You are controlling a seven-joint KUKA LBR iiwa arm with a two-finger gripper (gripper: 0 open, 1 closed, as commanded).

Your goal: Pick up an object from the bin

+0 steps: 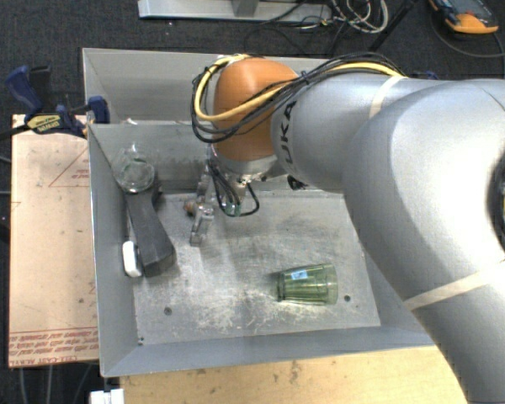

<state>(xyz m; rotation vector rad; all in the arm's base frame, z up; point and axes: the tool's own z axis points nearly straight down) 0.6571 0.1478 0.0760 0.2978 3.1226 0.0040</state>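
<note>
Bin [236, 348] — right wall and back right corner covered by the arm [404, 167].
Arm — cut off at the right and lower edges.
Hand [200, 221] — upper part tucked under the orange cover [240, 108]. A small brownish bit [190, 202] just beside it is too small to name.
Green glass [307, 284], lying on its side — label [299, 274] unreadable.
White piece [131, 259] against the dark block [149, 234] — kind unclear.

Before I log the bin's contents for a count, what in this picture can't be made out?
- Right side of the bin, camera view: hidden under the arm.
- Floor just behind the gripper: covered by the orange wrist cover and cables.
- Label on the lying green cup: too small to read.
- Inside of the clear cup at back left: unclear through its see-through wall.
</note>
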